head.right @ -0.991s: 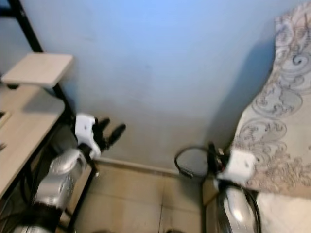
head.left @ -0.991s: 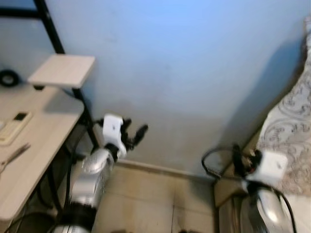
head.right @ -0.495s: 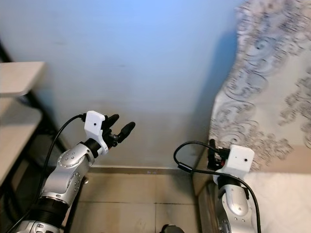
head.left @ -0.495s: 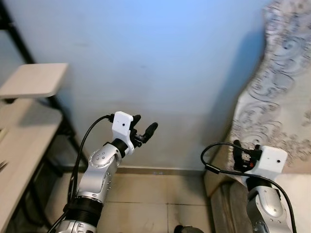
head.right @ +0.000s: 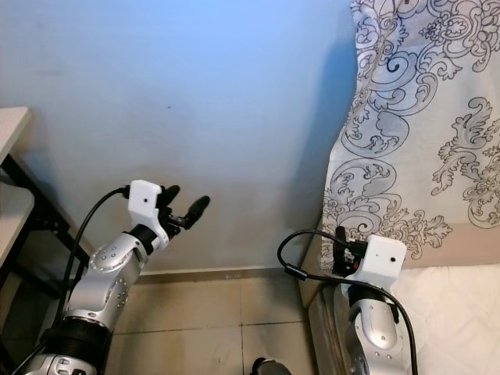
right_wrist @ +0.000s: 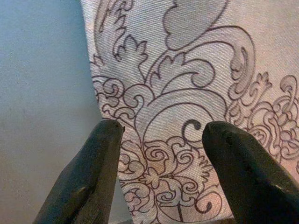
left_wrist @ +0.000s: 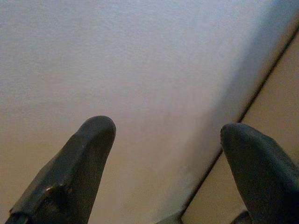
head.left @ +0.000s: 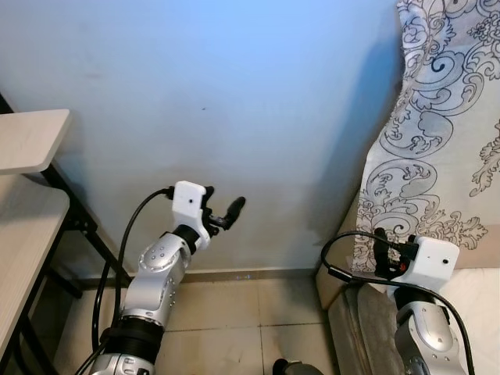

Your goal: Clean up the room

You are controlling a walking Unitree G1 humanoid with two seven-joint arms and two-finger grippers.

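Facing plain blue wall point(head.left: 234, 94): left gripper point(head.left: 221, 215) fingers spread, empty; right gripper point(right_wrist: 161, 172) spread toward white scroll-patterned curtain point(head.right: 422, 117).

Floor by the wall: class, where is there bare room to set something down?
Free: tiled floor between the desk legs and the bed base, below the blue wall. Crowded: beside the patterned cloth, near the right pincer.

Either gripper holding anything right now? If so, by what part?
Nothing held. The left gripper is open, facing the bare wall. The right gripper is open too, pointing at the patterned curtain without gripping it.
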